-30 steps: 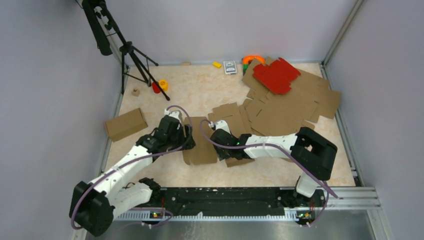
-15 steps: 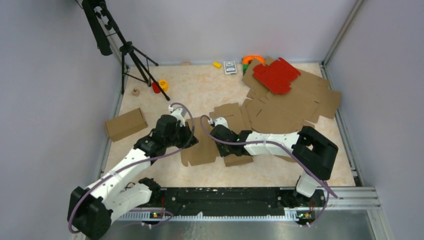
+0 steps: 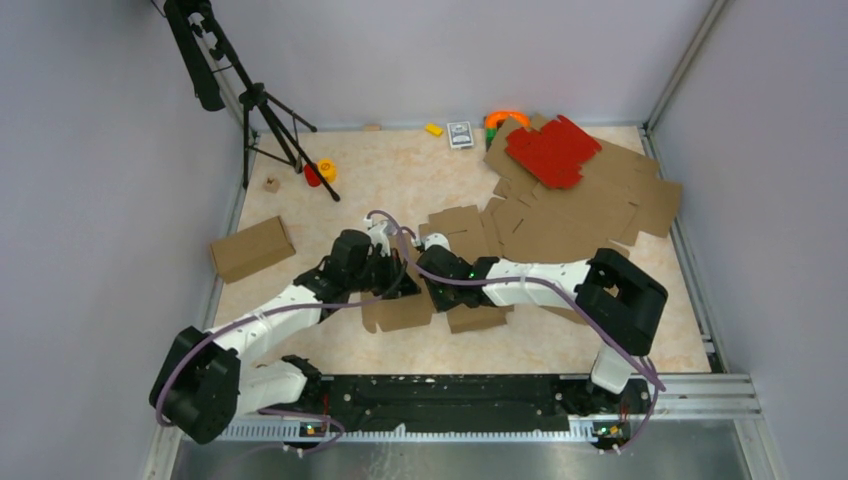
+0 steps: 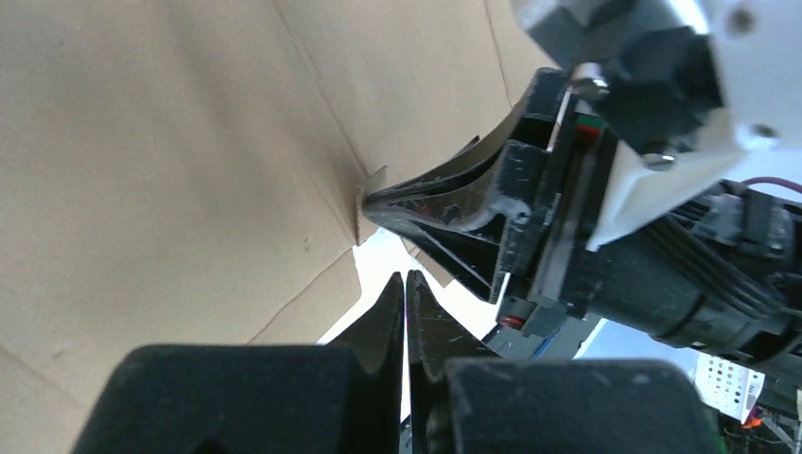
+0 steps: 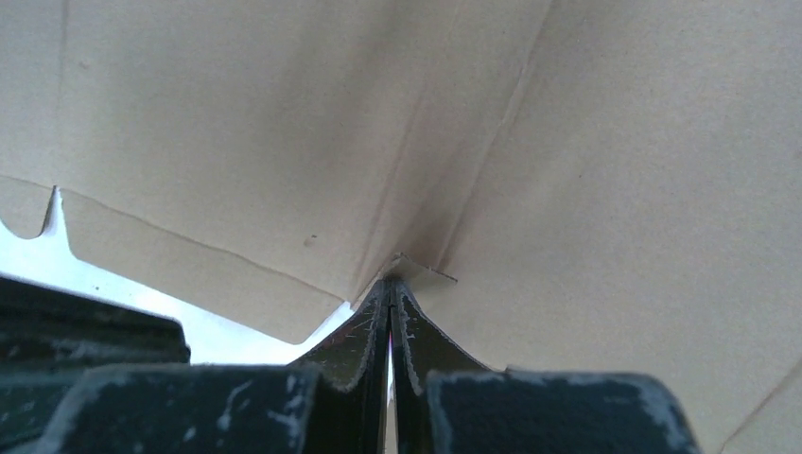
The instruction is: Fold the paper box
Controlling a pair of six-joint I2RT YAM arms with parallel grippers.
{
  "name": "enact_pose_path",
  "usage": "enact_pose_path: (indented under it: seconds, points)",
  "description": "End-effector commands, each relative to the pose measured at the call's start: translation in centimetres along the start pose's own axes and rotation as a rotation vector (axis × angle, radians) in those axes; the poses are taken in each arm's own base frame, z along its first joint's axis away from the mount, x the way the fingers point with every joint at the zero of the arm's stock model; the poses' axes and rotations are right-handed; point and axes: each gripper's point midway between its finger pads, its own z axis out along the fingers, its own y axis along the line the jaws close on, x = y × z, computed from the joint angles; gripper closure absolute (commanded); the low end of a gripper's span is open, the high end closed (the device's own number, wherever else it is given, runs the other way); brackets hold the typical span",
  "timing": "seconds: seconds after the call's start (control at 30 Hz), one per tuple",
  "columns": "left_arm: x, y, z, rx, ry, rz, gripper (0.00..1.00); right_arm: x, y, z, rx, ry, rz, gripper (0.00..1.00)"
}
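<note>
The paper box lies near the centre of the desk, its visible panel extending toward 6 o'clock from both arms. The right gripper is closed, its tips apparently pinching a notched corner at a crease, probably to anchor the fold line. The left gripper is closed with nothing visibly between its tips. It sits just at 9 o'clock of the right one, likely to press the adjoining flap

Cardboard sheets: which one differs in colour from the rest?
The red sheet, lying atop the brown pile at the far right; all the others are plain brown.
</note>
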Motion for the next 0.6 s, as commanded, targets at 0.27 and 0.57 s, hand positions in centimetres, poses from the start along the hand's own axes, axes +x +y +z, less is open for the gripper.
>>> enact_pose_path:
  seconds: [0.27, 0.57]
  points:
    - [1.5, -0.9, 2.3, 0.081, 0.02, 0.001, 1.0, -1.5, 0.4, -0.1, -0.109, -0.034, 0.103, 1.0]
    - [1.9, -1.3, 4.1, 0.08, 0.047, 0.002, 1.0, -2.6, 0.6, -2.2, -0.259, -0.052, 0.221, 1.0]
